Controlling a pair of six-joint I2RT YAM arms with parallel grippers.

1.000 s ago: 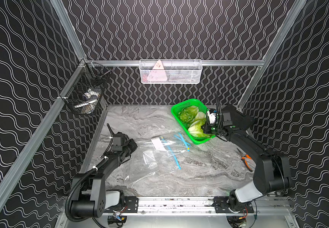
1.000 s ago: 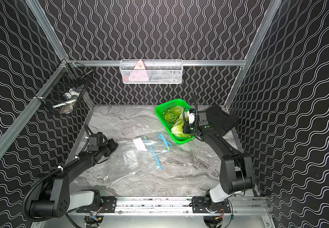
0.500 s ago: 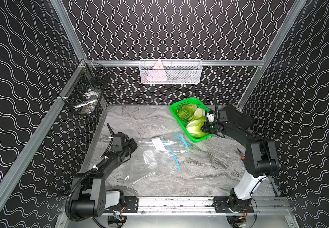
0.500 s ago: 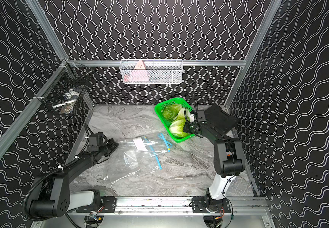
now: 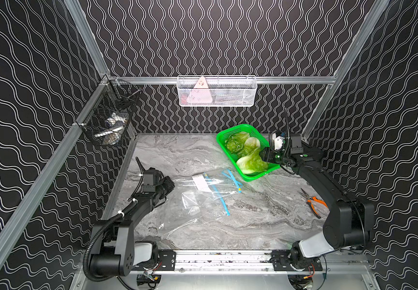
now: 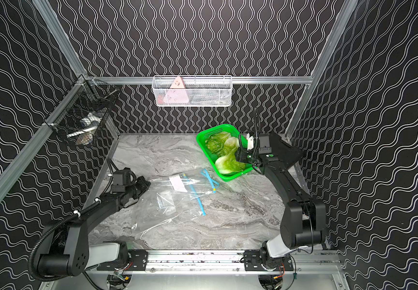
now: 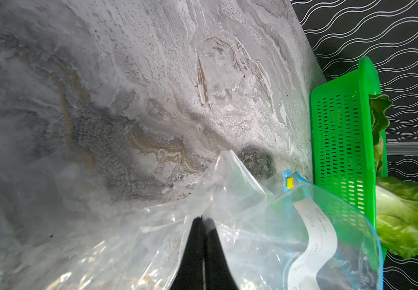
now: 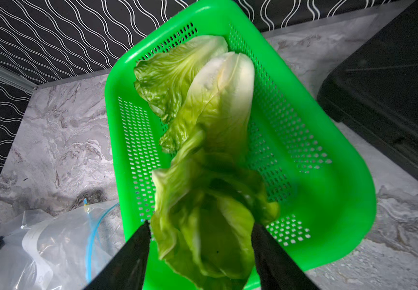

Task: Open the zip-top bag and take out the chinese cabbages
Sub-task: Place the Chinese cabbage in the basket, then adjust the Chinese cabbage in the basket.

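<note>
Found the chinese cabbages [image 5: 246,153] out of the zip-top bag [image 5: 202,200] and piled in the green mesh basket [image 5: 251,177] at far right. Saw one of them blurred between the widely spread jaws of the right gripper [image 8: 201,226], with no firm pinch to be made out. Noted the right arm reaching over the basket's right rim and masking part of it in both top views. Saw the bag lying slack mid-table, just beside the basket's near left side, its film pinched in the tightly closed left gripper [image 7: 202,219]. Spotted orange-handled pliers [image 5: 312,202] near the right edge in a top view only, plus a white wire basket [image 5: 216,91] on the far wall and a black wire basket [image 5: 107,120] on the left wall. Got from the left wrist and both top views the yellow slider [image 7: 289,182] and white label [image 7: 313,241] on the bag. Got from the right wrist alone the gap between finger and leaf, and a close look at a black case [image 8: 391,88] right of the basket.
</note>
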